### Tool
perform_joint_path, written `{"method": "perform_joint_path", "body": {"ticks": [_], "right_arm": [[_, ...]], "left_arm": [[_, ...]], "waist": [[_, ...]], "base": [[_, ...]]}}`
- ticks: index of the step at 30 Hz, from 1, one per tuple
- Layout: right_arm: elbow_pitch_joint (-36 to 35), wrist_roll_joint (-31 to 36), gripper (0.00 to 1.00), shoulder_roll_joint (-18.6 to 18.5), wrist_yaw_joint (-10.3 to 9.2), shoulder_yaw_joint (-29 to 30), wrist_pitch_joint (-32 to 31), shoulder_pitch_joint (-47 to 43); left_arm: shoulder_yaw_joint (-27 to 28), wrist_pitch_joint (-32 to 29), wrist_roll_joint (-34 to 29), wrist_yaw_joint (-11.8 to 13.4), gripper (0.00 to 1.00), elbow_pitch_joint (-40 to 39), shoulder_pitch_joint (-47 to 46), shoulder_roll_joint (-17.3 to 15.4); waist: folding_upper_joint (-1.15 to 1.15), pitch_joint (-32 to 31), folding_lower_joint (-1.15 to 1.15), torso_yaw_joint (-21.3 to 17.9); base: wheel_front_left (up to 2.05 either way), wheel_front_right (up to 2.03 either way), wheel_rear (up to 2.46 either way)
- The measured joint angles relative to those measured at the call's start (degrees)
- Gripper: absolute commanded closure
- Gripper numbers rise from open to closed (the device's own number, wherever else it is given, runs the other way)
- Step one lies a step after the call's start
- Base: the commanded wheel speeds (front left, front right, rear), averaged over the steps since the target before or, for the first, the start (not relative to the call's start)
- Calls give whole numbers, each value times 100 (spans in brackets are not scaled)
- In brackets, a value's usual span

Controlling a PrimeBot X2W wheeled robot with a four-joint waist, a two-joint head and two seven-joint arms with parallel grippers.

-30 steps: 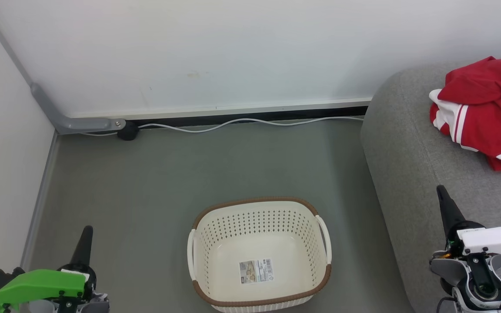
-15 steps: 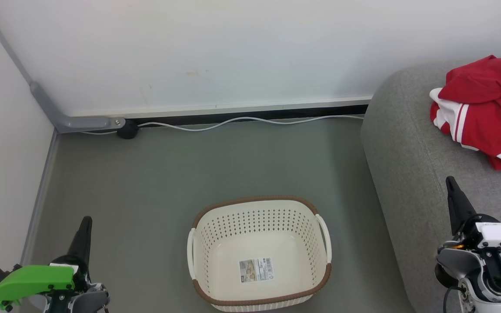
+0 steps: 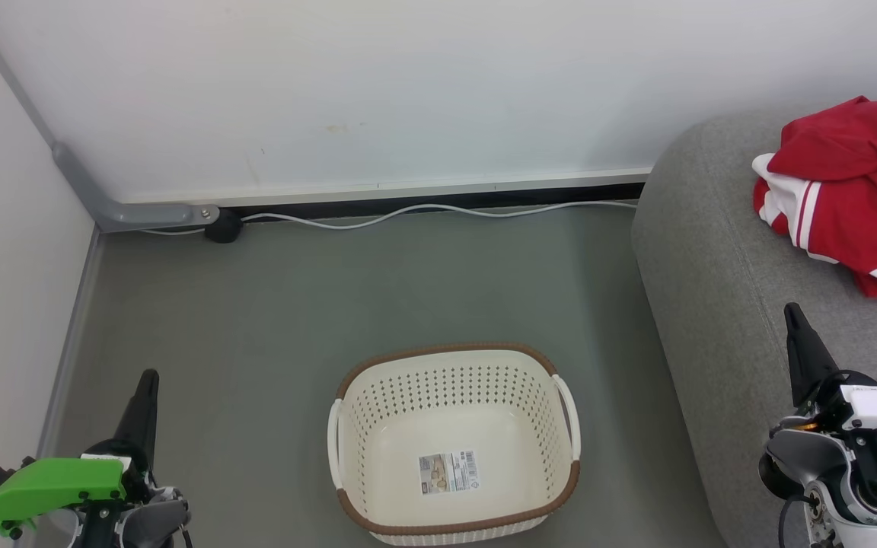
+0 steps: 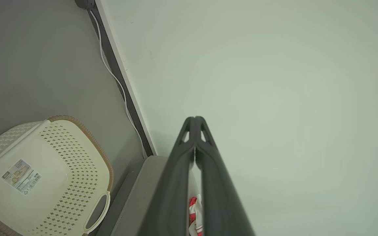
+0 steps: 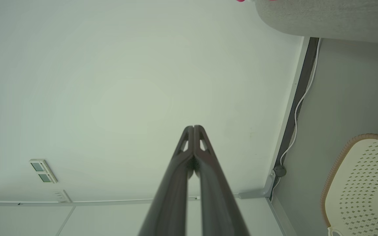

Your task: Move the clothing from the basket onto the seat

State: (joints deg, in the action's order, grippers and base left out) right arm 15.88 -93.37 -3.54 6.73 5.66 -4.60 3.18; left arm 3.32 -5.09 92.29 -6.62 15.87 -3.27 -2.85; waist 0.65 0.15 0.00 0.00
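Observation:
The red clothing (image 3: 853, 190) with white stripes lies bunched on the grey seat (image 3: 720, 259) at the right; a sliver of it shows between the fingers in the left wrist view (image 4: 193, 209). The cream basket (image 3: 454, 445) with its brown rim stands on the floor, nothing in it but a sticker on its bottom; it also appears in both wrist views (image 4: 44, 177) (image 5: 363, 183). My left gripper (image 3: 148, 380) is shut at the lower left, well left of the basket. My right gripper (image 3: 791, 312) is shut over the seat's front part, below the clothing.
White walls meet in a corner at the left, with a grey conduit (image 3: 126, 217) and a white cable (image 3: 423, 213) running along the skirting. Grey floor (image 3: 332, 304) lies open between the basket and the wall.
Both grippers shifted a little: the left fingertip rose in the view, and the right one moved up and to the right over the seat. Basket and clothing stayed put.

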Motion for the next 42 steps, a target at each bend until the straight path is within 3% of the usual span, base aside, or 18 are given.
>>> {"method": "perform_joint_path", "body": {"ticks": [42], "right_arm": [[30, 0, 100, 2, 8, 19, -1, 12]], "left_arm": [[10, -41, -1, -43, 100, 25, -25, 5]], "waist": [[0, -2, 0, 0]], "base": [[0, 0, 0]]}}
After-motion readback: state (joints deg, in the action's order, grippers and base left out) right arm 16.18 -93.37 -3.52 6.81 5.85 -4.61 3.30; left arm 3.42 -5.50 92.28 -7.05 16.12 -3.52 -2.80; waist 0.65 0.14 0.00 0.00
